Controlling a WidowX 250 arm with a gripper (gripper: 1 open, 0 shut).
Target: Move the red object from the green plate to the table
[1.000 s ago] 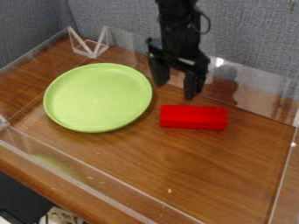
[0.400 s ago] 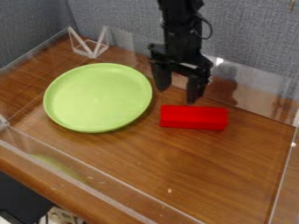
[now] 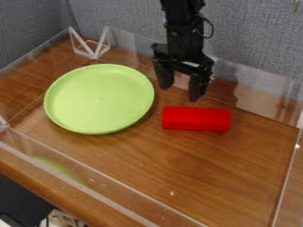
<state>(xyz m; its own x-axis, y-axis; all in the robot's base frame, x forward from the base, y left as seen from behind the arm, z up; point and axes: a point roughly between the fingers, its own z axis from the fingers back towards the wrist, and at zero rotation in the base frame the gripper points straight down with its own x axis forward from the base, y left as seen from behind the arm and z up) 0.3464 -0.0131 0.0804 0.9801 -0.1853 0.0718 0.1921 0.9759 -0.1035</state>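
The arm carrying the end effector [image 3: 180, 78] runs out past the top edge, so only its lower part shows. The table [image 3: 178, 168] is cut off at the right edge and at the lower right corner, and its front left corner drops out of sight behind the clear acrylic wall [image 3: 71, 177]. That wall blurs the strip of wood seen through it. A small white wire stand [image 3: 90, 41] at the back left is too small to make out clearly. Something dark at the bottom left corner is cropped and cannot be identified.
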